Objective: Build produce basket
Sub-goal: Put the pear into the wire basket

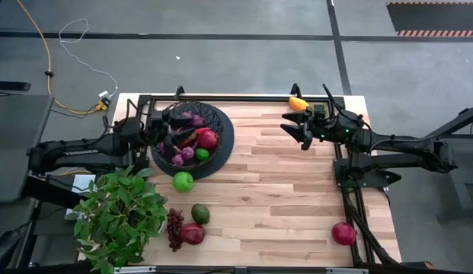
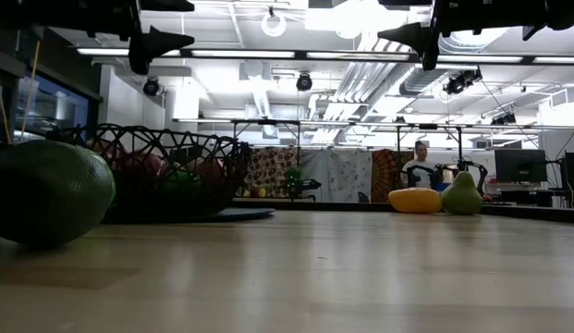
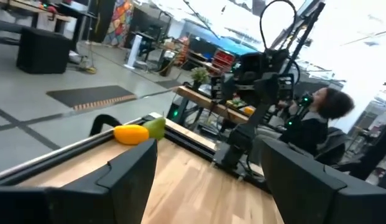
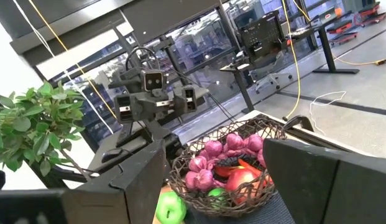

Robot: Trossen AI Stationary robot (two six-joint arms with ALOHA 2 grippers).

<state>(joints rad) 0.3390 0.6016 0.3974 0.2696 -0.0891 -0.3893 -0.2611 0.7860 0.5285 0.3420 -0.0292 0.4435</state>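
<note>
Black wire mesh forms the large shallow round basket [image 1: 221, 125] at the table's far left, already holding purple onions, a red pomegranate and a green fruit, while the rest of the produce lies scattered on the pale wooden table [image 1: 282, 198]. The left gripper [image 1: 169, 131] hovers over the basket's left side with its jaws parted and nothing between them; the right gripper [image 1: 302, 128] hangs above the far right of the table, its jaws likewise spread and empty. Just behind the right gripper, at the far edge, lies the yellow-orange mango [image 1: 298, 103], its long axis running roughly along that edge, so the right arm looks best placed for it. The loose green apple [image 1: 183, 181] sits just beside the basket's near rim, with the avocado [image 1: 200, 214], dark red grape bunch [image 1: 174, 228] and a pomegranate [image 1: 193, 234] nearer still, beside the leafy potted plant [image 1: 118, 217]; these fall to the left arm. Another red pomegranate [image 1: 343, 233] rests at the near right corner
</note>
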